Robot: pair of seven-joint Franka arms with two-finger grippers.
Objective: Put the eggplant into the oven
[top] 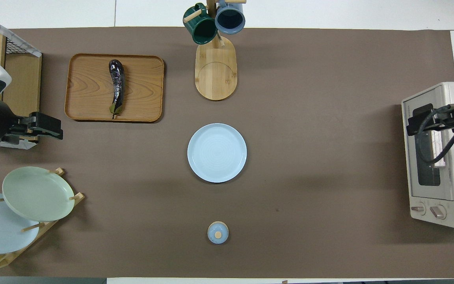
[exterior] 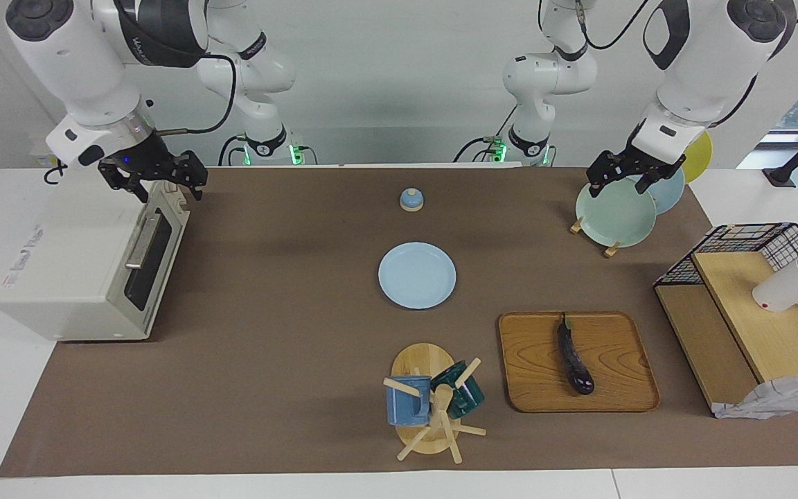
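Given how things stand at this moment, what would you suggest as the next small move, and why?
Probably lower the right end effector to the oven door's handle: the door is shut, it hovers above it, and the eggplant lies untouched on the wooden tray.

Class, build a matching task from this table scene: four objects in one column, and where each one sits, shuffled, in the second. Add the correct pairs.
Column 1
1. eggplant
2. green mug
3. pale green plate
4. oven

Column 2
A. stands in a wooden plate rack
B. at the right arm's end of the table, door shut
C. lies on the wooden tray
D. hangs on the mug tree

Pairs: 1-C, 2-D, 3-A, 4-B
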